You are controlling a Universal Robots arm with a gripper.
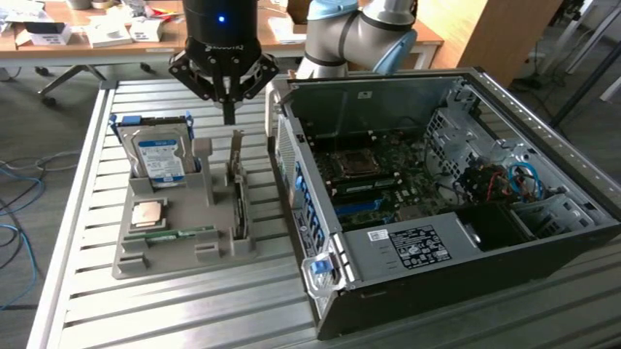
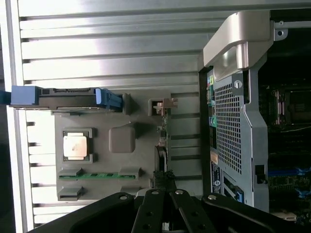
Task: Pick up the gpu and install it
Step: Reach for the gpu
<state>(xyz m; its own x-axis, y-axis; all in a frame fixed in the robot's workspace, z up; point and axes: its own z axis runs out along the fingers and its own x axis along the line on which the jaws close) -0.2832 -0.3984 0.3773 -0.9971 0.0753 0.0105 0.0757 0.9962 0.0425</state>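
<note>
Slatted table, grey tray holding gpu, hard drive, processor, memory stick

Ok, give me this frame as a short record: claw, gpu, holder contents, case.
claw: shut, empty, above the gpu
gpu: standing edge-on in the grey holder, not yet lifted
also in holder: hard drive, processor, memory stick
computer case: open, at the exterior view's right of the holder
</note>
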